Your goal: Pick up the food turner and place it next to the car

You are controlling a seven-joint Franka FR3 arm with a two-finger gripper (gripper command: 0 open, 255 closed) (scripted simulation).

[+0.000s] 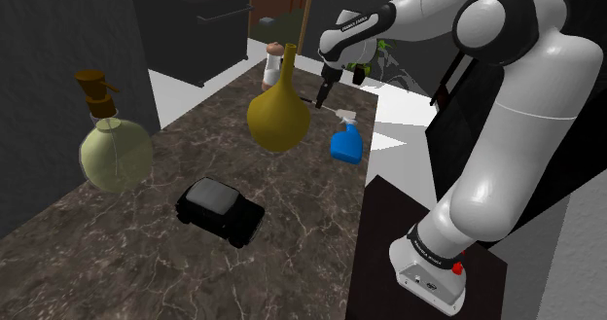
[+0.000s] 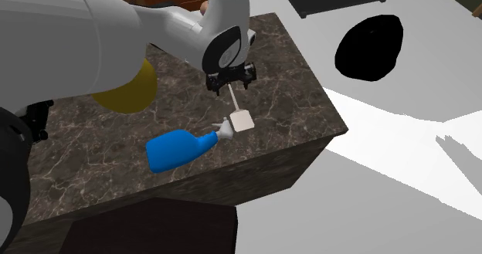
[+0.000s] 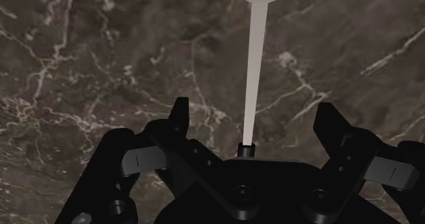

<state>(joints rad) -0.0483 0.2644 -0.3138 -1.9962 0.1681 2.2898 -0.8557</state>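
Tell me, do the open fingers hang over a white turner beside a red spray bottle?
Nearly: the spray bottle is blue, not red, as the second exterior view shows. The open fingers do hang over the white turner beside it.

Food turner point(image 3: 257, 59) within parted pincer point(image 3: 255, 115) — marble point(image 3: 102, 66) below

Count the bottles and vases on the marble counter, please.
4, in the shoulder view: a pale round bottle at left, a yellow vase mid-counter, a small white bottle behind it, a blue spray bottle right of it. The arm may hide more.
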